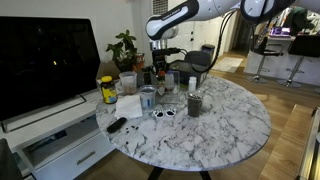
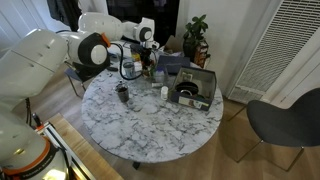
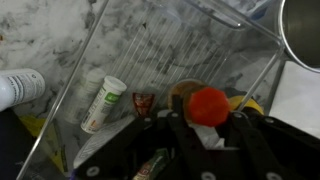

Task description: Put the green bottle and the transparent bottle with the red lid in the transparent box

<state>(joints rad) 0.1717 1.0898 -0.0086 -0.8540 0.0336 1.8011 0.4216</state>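
In an exterior view the gripper [image 1: 160,66] hangs over the crowd of things at the far side of the table [image 1: 235,125]. It is left of the dark jar [image 1: 194,102] and right of the yellow jar [image 1: 107,90]. Here the jaws are too small to read, and the box under them cannot be told from the other clear things.

In an exterior view from the opposite side the gripper [image 2: 148,62] points down at the far middle part of the table [image 2: 165,135], close to the black tray [image 2: 193,88]. The arm and the clutter hide what is between the jaws.

In the wrist view the gripper [image 3: 207,138] fills the near edge as a dark, blurred mass. Its jaws are narrowly parted, one at each side of the red-lid bottle [image 3: 208,104], and are opening around the pale body just under the cap. Any contact is in shadow. The bottle is over the near right part of the box [image 3: 160,60], inside its walls. I cannot tell if it touches the bottom. A white tube [image 3: 103,103] lies in the box at the left. A white bottle [image 3: 20,87] lies outside the left wall, cut off by the edge. A metal cup [image 3: 302,30] shows partly at the far right. The green bottle I cannot pick out in any view.
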